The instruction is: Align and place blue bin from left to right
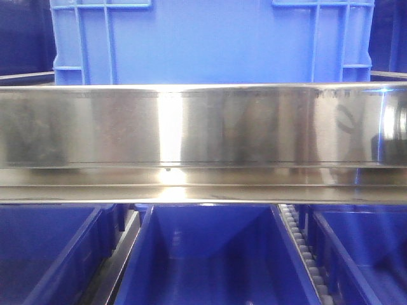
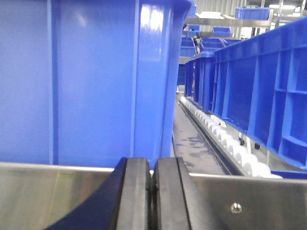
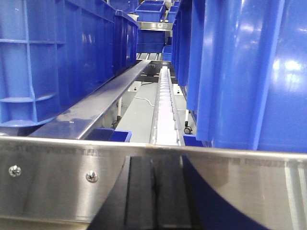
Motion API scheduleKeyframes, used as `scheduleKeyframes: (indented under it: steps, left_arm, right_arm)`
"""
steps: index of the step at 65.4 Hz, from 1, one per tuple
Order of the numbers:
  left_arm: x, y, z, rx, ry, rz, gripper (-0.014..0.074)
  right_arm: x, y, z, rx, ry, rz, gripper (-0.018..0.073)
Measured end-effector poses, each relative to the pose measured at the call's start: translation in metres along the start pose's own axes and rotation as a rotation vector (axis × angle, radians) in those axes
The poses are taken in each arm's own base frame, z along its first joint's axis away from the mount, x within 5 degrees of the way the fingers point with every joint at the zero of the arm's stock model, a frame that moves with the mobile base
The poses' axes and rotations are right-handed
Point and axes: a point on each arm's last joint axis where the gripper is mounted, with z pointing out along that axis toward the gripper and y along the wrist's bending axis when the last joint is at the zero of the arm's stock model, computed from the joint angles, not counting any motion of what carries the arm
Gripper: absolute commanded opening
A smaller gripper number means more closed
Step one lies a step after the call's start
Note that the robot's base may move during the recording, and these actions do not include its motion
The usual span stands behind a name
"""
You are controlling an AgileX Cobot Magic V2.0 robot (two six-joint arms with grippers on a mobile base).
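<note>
The blue bin is up high in the middle of the front view. It is big and bright blue, with ribs that run up its walls. It stands right behind a shiny rail that goes all the way across. The rail hides the bottom of the bin.

Under the rail are three dark bins, side by side. They are open on top. A row of small white rollers runs between the middle one and the one on the right side of the picture.

The left gripper is at the bottom of its own view. Its two black fingers are pressed together, with nothing between them. It sits low in front of the rail, and the bin's wall and corner rise just behind the rail. Off to the side is a roller track, and past it a line of blue crates.

The right gripper is the same. Its fingers are closed tight on nothing, and it is low in front of the rail. The blue bin fills one side of its view. More crates fill the other side, with a roller track in between.
</note>
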Motion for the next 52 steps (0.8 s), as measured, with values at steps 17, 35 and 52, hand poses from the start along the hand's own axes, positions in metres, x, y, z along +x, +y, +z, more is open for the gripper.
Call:
scheduleKeyframes:
  steps: [17, 35, 52]
  left_arm:
    - [-0.002, 0.000, 0.000, -0.001, -0.027, -0.043, 0.0004]
    - [-0.074, 0.000, -0.013, -0.010, -0.123, 0.049, 0.0006]
    - [-0.171, 0.004, -0.032, -0.025, -0.032, 0.134, 0.0282]
  right_arm:
    - [-0.014, -0.001, -0.001, 0.006, -0.151, 0.000, -0.0088]
    - [-0.055, -0.001, -0.012, 0.005, -0.251, 0.000, -0.0088]
    - [-0.170, 0.000, -0.055, -0.028, -0.328, 0.000, 0.0063]
